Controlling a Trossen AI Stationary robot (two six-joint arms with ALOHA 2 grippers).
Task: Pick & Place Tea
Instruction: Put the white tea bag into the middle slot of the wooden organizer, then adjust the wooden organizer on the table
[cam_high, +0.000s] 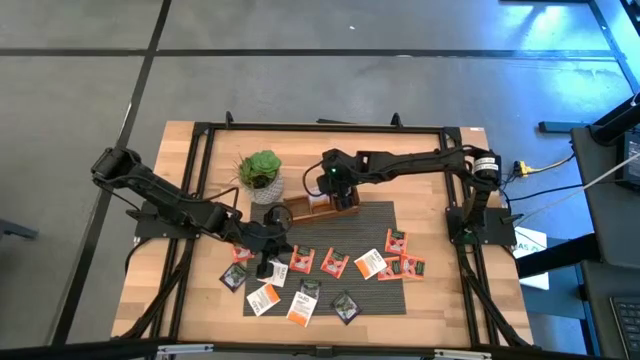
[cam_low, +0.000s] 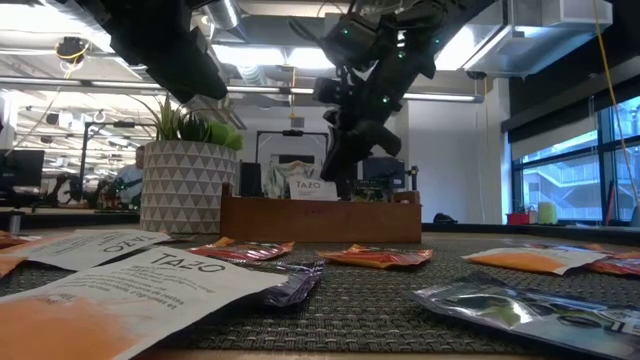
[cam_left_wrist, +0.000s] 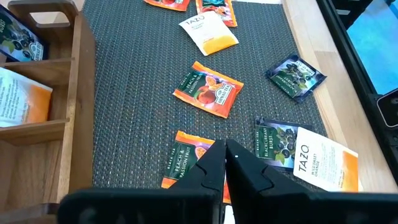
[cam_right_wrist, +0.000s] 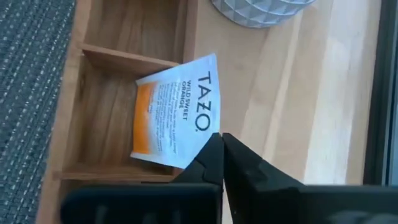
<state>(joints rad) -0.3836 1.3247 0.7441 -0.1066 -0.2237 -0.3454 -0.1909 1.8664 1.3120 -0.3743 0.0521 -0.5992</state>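
Tray (cam_high: 300, 211) is my landmark here, a brown wooden box with three compartments sitting at the far edge of the dark woven mat (cam_high: 350, 285), just beside the potted plant (cam_high: 260, 172); my right gripper (cam_right_wrist: 222, 144) hangs directly over it, fingers pinched together on the corner of a white Wild Sweet Orange sachet (cam_right_wrist: 176, 113), which dangles into the middle compartment with its printed face tilted up; I judge I am holding it by the corner so the bag can slide in upright against the wooden wall rather than lie flat across the dividers. In the left wrist view the tray already holds a dark sachet (cam_left_wrist: 15, 38) in one compartment and a white-and-orange one (cam_left_wrist: 25, 102) in the next, so sorting by kind seems to be the idea. My left gripper (cam_left_wrist: 224, 157) sits on the near side of the tray, well above the mat, fingers closed together with nothing between them that I can make out, its tips well above a Peach Passion sachet (cam_left_wrist: 186, 158); a Blackcurrant sachet (cam_left_wrist: 275, 144) lies just beside it. The remaining tea lies scattered on the mat well apart from the tray, orange-red, white and dark packets (cam_high: 347, 306) mixed; most of the job looks undone.
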